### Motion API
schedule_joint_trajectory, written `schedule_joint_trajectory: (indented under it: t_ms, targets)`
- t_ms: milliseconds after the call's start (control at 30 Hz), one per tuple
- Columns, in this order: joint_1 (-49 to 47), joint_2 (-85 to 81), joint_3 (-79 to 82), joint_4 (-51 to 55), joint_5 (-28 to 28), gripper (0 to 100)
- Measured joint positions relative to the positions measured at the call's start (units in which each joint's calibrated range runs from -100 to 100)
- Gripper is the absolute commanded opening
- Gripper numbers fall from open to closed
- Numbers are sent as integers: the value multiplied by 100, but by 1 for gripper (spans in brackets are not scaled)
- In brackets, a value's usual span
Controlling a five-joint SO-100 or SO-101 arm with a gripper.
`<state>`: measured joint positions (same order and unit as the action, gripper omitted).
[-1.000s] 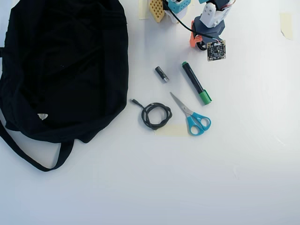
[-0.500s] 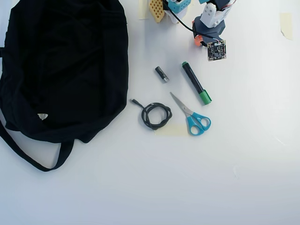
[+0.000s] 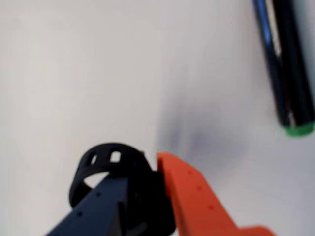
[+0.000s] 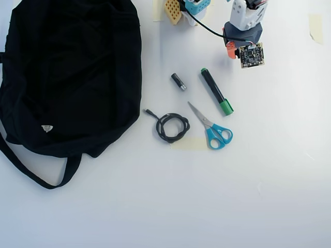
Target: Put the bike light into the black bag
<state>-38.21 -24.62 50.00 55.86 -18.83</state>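
Observation:
In the wrist view the bike light [image 3: 76,184], an all-black rubbery strap loop with holes, sits between my dark blue finger [image 3: 98,206] and my orange finger [image 3: 192,196]. My gripper [image 3: 147,172] is shut on its chunky side, over the white table. In the overhead view my gripper [image 4: 231,50] is at the top right under the arm, which hides the light. The black bag [image 4: 67,72], large and floppy with a white triangular tag and a long strap, lies at the left, far from the gripper.
A black marker with a green cap [image 4: 216,92] lies just below the gripper and also shows in the wrist view [image 3: 288,64]. A small battery [image 4: 178,81], a coiled black cable [image 4: 172,127] and blue-handled scissors [image 4: 212,129] lie between gripper and bag.

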Motion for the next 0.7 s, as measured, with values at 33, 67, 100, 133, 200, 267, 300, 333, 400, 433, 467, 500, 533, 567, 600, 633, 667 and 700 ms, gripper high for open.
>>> schedule_joint_trajectory:
  t_ms: [33, 67, 100, 133, 200, 267, 300, 333, 400, 433, 467, 500, 533, 567, 600, 633, 667, 700]
  targets:
    - [88, 0, -126, 52, 0, 2]
    - [191, 0, -283, 120, 0, 2]
    - [287, 0, -448, 206, 15, 2]
    - [382, 0, -629, 335, 24, 2]
    - [588, 0, -1085, 584, 39, 2]
    - [771, 0, -1549, 876, 44, 2]
    - [852, 0, -1785, 1013, 44, 2]
    - [933, 0, -2020, 1151, 44, 2]
    - [1227, 0, -2453, 1443, 127, 2]
    - [1359, 0, -2563, 1546, 190, 2]
    - [1484, 0, -2642, 1597, 327, 2]
    - [1690, 0, -2697, 1623, 498, 2]
    - [1896, 0, -2759, 1623, 679, 2]
    - [2160, 0, -2799, 1623, 864, 2]
    - [2395, 0, -2846, 1632, 1045, 2]
    - [2564, 0, -2901, 1640, 1216, 2]
    - [2704, 0, -2980, 1640, 1372, 2]
    - [2799, 0, -3042, 1640, 1504, 2]
